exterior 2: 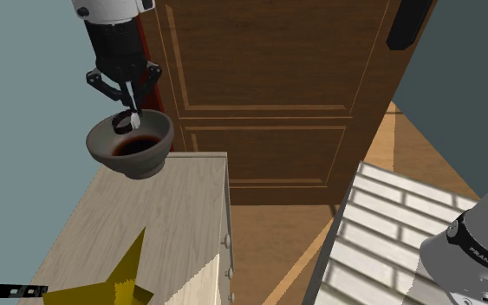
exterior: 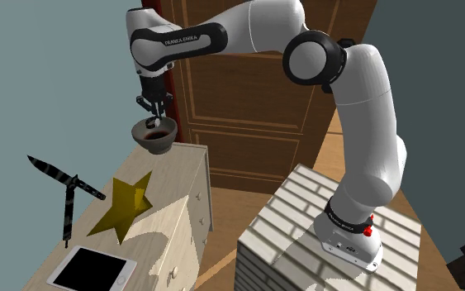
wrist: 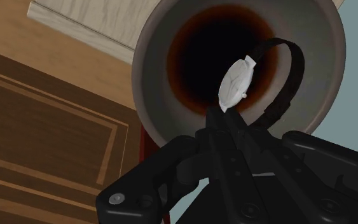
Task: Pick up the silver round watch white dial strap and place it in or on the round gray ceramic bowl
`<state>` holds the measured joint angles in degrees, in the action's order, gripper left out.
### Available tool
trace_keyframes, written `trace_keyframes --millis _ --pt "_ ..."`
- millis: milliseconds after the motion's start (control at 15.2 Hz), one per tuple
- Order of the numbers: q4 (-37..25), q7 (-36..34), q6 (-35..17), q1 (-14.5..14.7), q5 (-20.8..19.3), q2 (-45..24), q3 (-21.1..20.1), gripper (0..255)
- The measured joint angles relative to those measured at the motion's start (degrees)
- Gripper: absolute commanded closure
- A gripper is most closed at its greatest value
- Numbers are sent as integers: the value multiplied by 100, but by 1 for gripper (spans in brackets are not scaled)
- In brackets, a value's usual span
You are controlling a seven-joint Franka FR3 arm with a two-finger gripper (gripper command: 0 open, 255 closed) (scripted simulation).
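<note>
The gripper point(exterior: 152, 110) point(exterior 2: 132, 111) point(wrist: 226, 119) hangs straight above the bowl point(exterior: 157, 137) point(exterior 2: 130, 149) point(wrist: 151, 95), its 2 fingers point(wrist: 219, 141) drawn narrow and clasping the watch point(exterior: 154, 123) point(exterior 2: 134, 120) point(wrist: 237, 82) by the strap, just beside the case. The watch hangs from the fingertips with its long axis near upright. The white dial stands on edge, its face turned toward the wrist camera above the bowl's dark reddish hollow, and the black strap curves away in 1 loop beside it. In the second exterior view its lower end sits at about rim level, inside the bowl's mouth; I cannot tell whether it touches the bowl.

The bowl, gray outside, stands at the far end of a light wooden dresser point(exterior: 177, 190) point(exterior 2: 165, 217), close to a brown panelled door point(exterior: 247, 83) point(exterior 2: 276, 78). Nearer on the dresser lie a yellow star point(exterior: 127, 207) point(exterior 2: 116, 282), a black striped folding knife point(exterior: 65, 186) toward the shoulder view's left, and a white tablet point(exterior: 90, 269) with a black screen nearest of all. The stand point(exterior: 296, 223) is at the shoulder view's lower right.
</note>
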<state>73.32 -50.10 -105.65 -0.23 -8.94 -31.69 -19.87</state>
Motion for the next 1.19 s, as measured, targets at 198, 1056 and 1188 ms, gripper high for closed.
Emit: trace_keyframes --millis 198,1056,1188 --pt "86 -6 -81 -6 -2 4 1 255" --pt "-100 9 132 1 13 42 -7 0" --pt "-303 19 402 11 36 115 -22 0"
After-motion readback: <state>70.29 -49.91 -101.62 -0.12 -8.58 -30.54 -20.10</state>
